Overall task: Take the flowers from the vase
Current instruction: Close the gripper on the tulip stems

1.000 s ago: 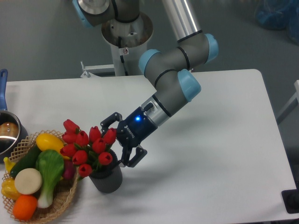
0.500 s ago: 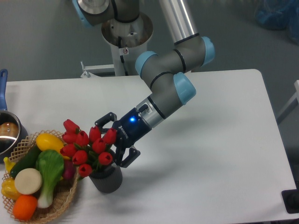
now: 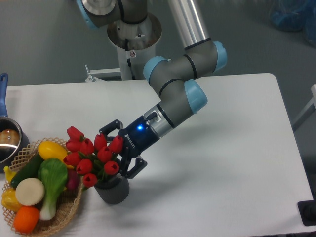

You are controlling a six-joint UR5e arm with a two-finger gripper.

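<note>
White tabletop (image 3: 222,163) is filling most of the view, with grey floor lying behind it and the arm's round base (image 3: 133,34) standing past the far edge. Reaching down from there, the grey and blue arm (image 3: 185,84) is bending over the table toward the left front.

At the left front corner a woven basket (image 3: 66,210) is sitting, crowded with vegetables: a green and white one (image 3: 52,180), a yellow one (image 3: 52,149), a round pale one (image 3: 29,191) and an orange one (image 3: 25,219). Farther left, a metal pot (image 3: 7,143) with a blue handle is showing partly at the picture's edge.

Just right of the basket, and touching or nearly touching its rim, the dark vase (image 3: 114,190) is standing upright. The flowers (image 3: 94,155) are sitting in it, their red buds leaning left over the basket.

The gripper (image 3: 120,150) is hanging at the right side of the bunch with its jaws spread wide, one finger (image 3: 109,129) above the rightmost buds and the other (image 3: 134,168) beside the vase's mouth. It is grasping nothing; whether the fingers are touching the buds cannot be told.
</note>
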